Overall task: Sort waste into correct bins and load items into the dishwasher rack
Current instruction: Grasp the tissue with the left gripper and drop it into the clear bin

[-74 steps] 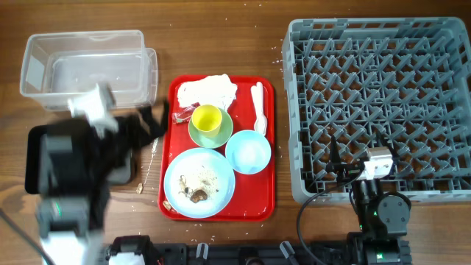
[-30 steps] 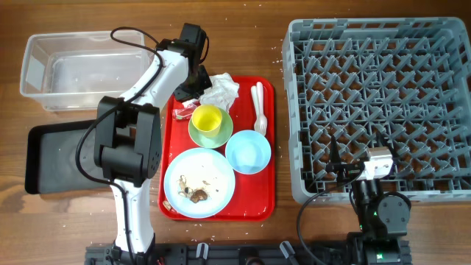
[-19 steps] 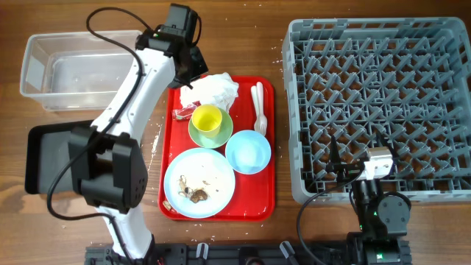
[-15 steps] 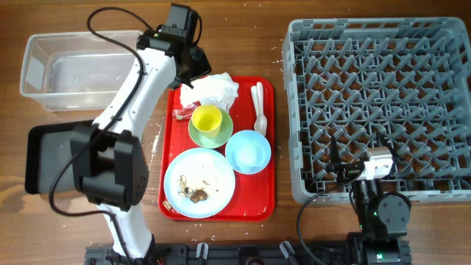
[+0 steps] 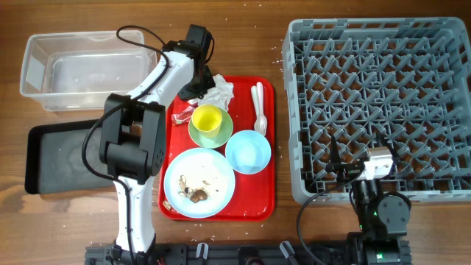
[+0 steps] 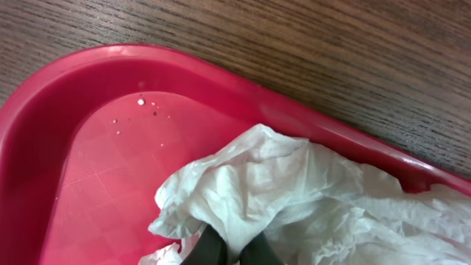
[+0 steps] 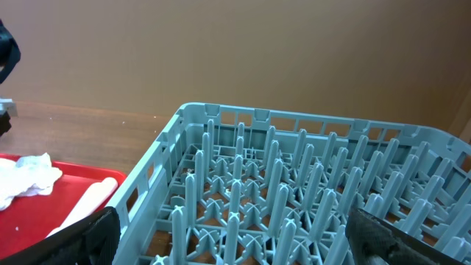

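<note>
Waste sorting is in hand: the crumpled napkin (image 5: pixel 218 93), at the far end of the red tray (image 5: pixel 255 196), is pinched in the clenched left claw (image 6: pixel 234 252). Next it should be lifted clear and carried, presumably, to the clear tub (image 5: pixel 81 44).

red tray (image 5: pixel 254 193) ctr, wood tbl (image 5: pixel 235 37)

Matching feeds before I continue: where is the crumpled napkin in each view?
Overhead: napkin at the red tray's top edge, just above the cup.
Left wrist: lower centre and right, in the tray's corner.
Right wrist: far left, on the tray.
Shared landmark: the red tray.
</note>
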